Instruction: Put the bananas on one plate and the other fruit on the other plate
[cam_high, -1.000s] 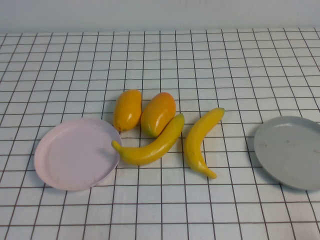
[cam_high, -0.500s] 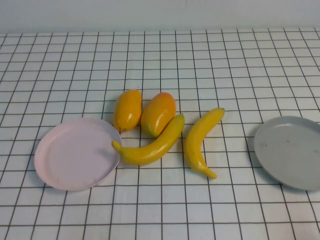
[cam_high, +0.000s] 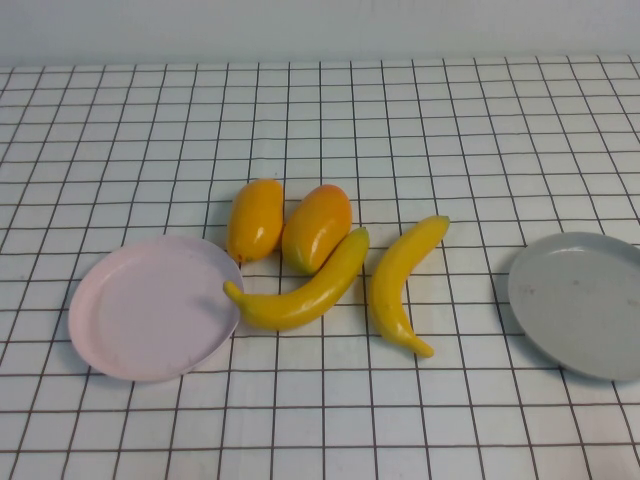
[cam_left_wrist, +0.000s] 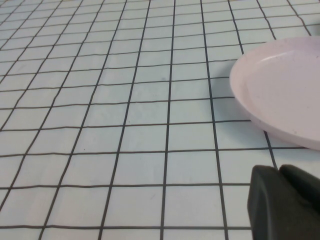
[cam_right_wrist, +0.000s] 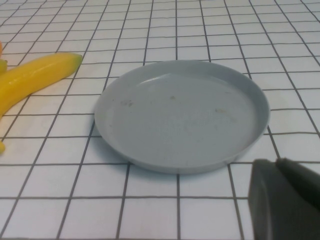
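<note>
Looking down from the high view, neither arm shows at all; the checked table (cam_high: 320, 130) carries everything. The pink plate (cam_high: 150, 308) sits near-left, the grey-blue plate (cam_high: 580, 303) near-right, running off the right edge. Between them lie the four fruits: the plain orange mango (cam_high: 254, 218) just beyond the pink plate's far rim, the redder mango (cam_high: 316, 226) touching or almost touching it on the right. The left banana (cam_high: 300, 285) runs diagonally from near-left to far-right, its near tip at the pink plate's rim and its far end against the redder mango. The right banana (cam_high: 400, 280) lies apart from it, long axis running from far-right to near, closer to the grey-blue plate than any other fruit, though well apart from it.

From the left wrist view, the left gripper (cam_left_wrist: 284, 202) appears only as a dark corner low over bare table, the pink plate's rim (cam_left_wrist: 240, 95) just ahead of it; whether its fingers are parted cannot be told. No fruit shows here.

From the right wrist view, the right gripper (cam_right_wrist: 285, 200) is likewise a dark corner, state not readable, with the grey-blue plate (cam_right_wrist: 180, 112) directly ahead and one banana (cam_right_wrist: 35, 80) beyond the plate's side. Judging from this, the right arm is the nearer one for the right banana, and would need to close across its narrow width.
</note>
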